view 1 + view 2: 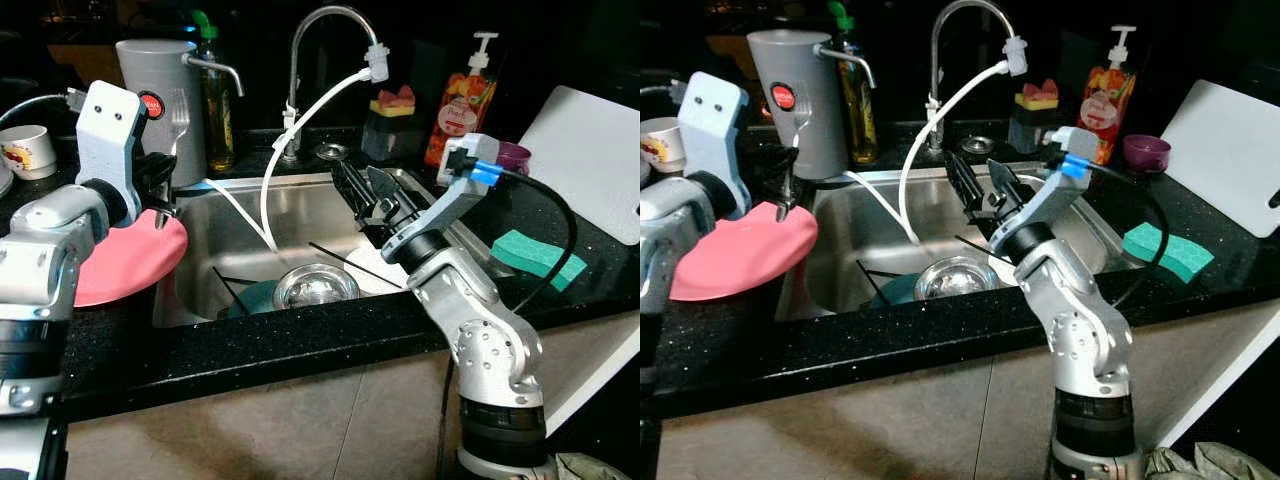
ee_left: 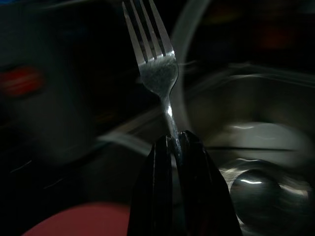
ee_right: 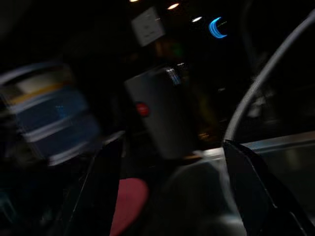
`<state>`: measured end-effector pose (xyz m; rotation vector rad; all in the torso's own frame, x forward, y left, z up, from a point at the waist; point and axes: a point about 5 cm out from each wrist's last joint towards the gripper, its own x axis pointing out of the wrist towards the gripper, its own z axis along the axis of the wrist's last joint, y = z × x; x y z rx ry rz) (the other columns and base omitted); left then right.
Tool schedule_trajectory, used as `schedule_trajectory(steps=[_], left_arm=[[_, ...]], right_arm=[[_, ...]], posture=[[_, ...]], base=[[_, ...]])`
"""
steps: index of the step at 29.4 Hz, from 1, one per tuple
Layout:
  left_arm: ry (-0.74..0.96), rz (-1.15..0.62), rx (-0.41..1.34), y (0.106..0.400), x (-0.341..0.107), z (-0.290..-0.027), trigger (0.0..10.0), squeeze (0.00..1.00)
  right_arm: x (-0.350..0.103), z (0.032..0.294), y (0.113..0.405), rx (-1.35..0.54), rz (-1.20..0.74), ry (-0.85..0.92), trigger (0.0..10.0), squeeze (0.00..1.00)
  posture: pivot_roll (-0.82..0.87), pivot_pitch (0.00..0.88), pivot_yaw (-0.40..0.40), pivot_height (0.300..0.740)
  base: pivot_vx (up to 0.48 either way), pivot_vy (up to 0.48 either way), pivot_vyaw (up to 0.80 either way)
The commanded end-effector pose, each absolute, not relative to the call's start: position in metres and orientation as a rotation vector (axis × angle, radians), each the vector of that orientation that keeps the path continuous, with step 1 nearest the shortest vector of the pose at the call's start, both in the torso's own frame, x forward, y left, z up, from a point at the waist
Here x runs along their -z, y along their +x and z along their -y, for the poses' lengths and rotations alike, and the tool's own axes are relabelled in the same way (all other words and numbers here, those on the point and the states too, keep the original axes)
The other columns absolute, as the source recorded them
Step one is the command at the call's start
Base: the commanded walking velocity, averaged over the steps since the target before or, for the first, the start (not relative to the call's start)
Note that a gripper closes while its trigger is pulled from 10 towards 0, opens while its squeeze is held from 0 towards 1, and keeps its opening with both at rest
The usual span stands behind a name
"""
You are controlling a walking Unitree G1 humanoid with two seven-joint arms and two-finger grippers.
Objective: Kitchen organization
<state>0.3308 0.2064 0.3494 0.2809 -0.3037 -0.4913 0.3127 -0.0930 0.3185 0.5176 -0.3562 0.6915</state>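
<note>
My left gripper (image 1: pixel 160 190) is shut on the handle of a silver fork (image 1: pixel 180 112), held upright with its tines up, above a pink plate (image 1: pixel 125 268) on the counter left of the sink. The left wrist view shows the fork (image 2: pixel 158 69) rising from between the shut fingertips (image 2: pixel 162 152). My right gripper (image 1: pixel 368 192) stands open over the right side of the steel sink (image 1: pixel 240 215), nothing between its fingers (image 3: pixel 106 187). In the sink lie a steel bowl (image 1: pixel 316 288), a teal plate (image 1: pixel 250 298) and thin black sticks.
A grey canister (image 1: pixel 150 80), an oil bottle (image 1: pixel 218 110) and a faucet (image 1: pixel 322 25) with a white hose stand behind the sink. On the right counter are a soap bottle (image 1: pixel 465 100), a purple bowl (image 1: pixel 516 155), a green sponge (image 1: pixel 535 255) and a white board (image 1: pixel 590 160). A mug (image 1: pixel 28 150) sits far left.
</note>
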Motion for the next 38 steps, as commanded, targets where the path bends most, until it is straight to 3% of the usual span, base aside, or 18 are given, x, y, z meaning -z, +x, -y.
schedule_trajectory(steps=[1, 5, 8, 19, 28, 31, 38], left_arm=[[0.314, 0.320, 0.620, 0.323, -0.349, -0.190, 10.0, 0.00], [0.320, 0.306, 0.698, 0.318, -0.343, -0.181, 10.0, 0.00], [0.323, 0.303, 0.854, 0.304, -0.333, -0.158, 10.0, 0.00], [0.307, 0.296, 1.016, 0.299, -0.323, -0.126, 10.0, 0.00], [0.294, 0.279, 0.980, 0.307, -0.316, -0.122, 10.0, 0.00], [0.273, 0.279, 0.791, 0.326, -0.325, -0.145, 10.0, 0.00], [0.236, 0.257, 0.684, 0.338, -0.325, -0.157, 10.0, 0.00]], right_arm=[[-0.317, 0.089, 0.310, -0.745, 0.305, 0.532, 10.0, 0.00], [-0.309, 0.087, 0.315, -0.729, 0.240, 0.535, 10.0, 0.00], [-0.299, 0.087, 0.318, -0.720, 0.153, 0.586, 10.0, 0.00], [-0.295, 0.090, 0.324, -0.681, 0.091, 0.644, 10.0, 0.00], [-0.298, 0.090, 0.322, -0.694, 0.091, 0.663, 10.0, 0.00], [-0.296, 0.093, 0.321, -0.684, 0.085, 0.661, 10.0, 0.00], [-0.294, 0.096, 0.322, -0.666, 0.081, 0.651, 10.0, 0.00]], posture=[[0.09, 0.116, -0.050, 0.740], [0.08, 0.114, -0.050, 0.740], [0.08, 0.115, -0.052, 0.740], [0.07, 0.114, -0.053, 0.740], [0.06, 0.115, -0.054, 0.740], [0.06, 0.116, -0.055, 0.740], [0.06, 0.116, -0.055, 0.740]], base=[[0.000, 0.000, 0.00], [0.000, 0.000, 0.00], [0.000, 0.000, 0.00], [0.000, 0.000, 0.00], [0.000, 0.000, 0.00], [0.000, 0.000, 0.00], [0.000, 0.000, 0.00]])
